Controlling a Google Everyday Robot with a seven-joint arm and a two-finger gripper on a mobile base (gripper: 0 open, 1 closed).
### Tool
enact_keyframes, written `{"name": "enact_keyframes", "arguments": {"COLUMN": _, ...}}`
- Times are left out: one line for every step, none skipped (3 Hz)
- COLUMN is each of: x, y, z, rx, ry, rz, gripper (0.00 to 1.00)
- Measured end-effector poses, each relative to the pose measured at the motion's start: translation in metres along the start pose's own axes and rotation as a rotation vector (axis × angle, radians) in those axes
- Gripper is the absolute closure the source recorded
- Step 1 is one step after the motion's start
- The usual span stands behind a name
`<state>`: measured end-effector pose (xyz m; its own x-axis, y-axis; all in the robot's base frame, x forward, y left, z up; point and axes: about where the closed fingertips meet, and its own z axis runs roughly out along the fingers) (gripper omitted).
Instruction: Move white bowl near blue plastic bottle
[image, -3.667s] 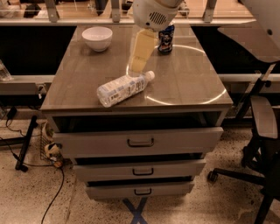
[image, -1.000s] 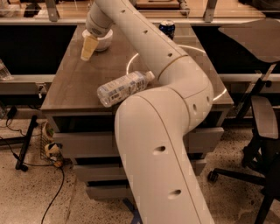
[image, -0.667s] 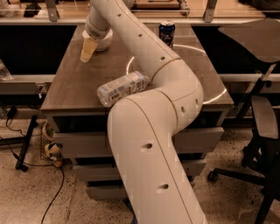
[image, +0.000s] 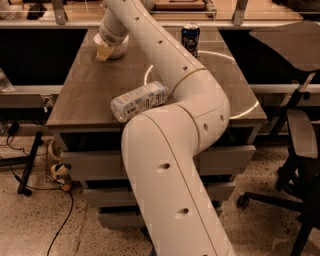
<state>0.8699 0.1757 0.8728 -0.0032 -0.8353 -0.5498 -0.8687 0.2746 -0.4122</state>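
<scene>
The white bowl (image: 120, 48) sits at the far left corner of the brown table (image: 85, 95), mostly hidden behind my gripper. My gripper (image: 104, 50) is at the bowl's left rim, pointing down, with the white arm reaching across the table from the near side. The blue plastic bottle (image: 139, 101), clear and ribbed with a pale label, lies on its side near the table's front edge, well apart from the bowl.
A dark blue drink can (image: 190, 37) stands at the far edge, right of the bowl. A pale ring (image: 243, 112) marks the tabletop on the right. Drawers (image: 95, 162) are below the table. An office chair (image: 300, 145) stands on the right, and cables (image: 30, 150) lie on the left floor.
Since the earliest frame, my gripper moved from above the table's middle to the bowl at the far left. Over the last second the arm shifted slightly while the gripper stayed at the bowl.
</scene>
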Motion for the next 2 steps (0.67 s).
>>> {"name": "enact_keyframes", "arguments": {"x": -0.005, "y": -0.005, "z": -0.018, "rx": 0.017, "ry": -0.02, "rz": -0.004, "gripper": 0.71}}
{"name": "enact_keyframes", "arguments": {"x": -0.025, "y": -0.001, "z": -0.058, "rx": 0.041, "ry": -0.064, "rz": -0.056, "gripper": 1.0}}
